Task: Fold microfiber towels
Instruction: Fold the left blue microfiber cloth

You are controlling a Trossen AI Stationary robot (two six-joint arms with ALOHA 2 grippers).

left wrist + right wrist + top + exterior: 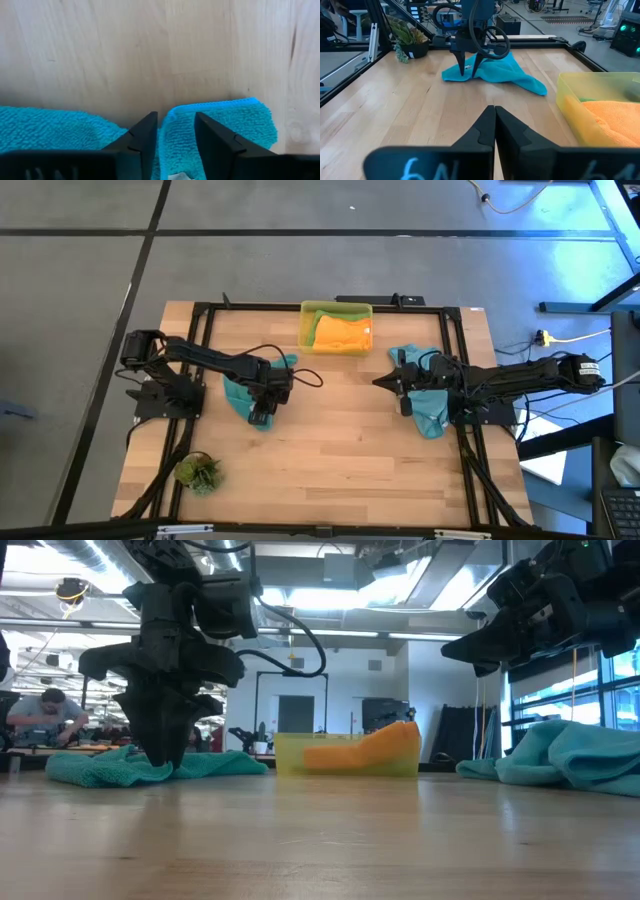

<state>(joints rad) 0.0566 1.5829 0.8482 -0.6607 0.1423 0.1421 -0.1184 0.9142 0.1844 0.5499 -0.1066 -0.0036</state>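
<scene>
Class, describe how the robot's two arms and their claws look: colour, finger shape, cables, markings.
Both arms are dark, jointed, with black cables looping along them. The left claw has two black, wedge-shaped fingers. The right claw has matching black fingers, with blue handwritten marks on its body.

Two teal towels [243, 395] [430, 408] lie crumpled on the table; an orange towel [343, 332] fills the bin.
</scene>
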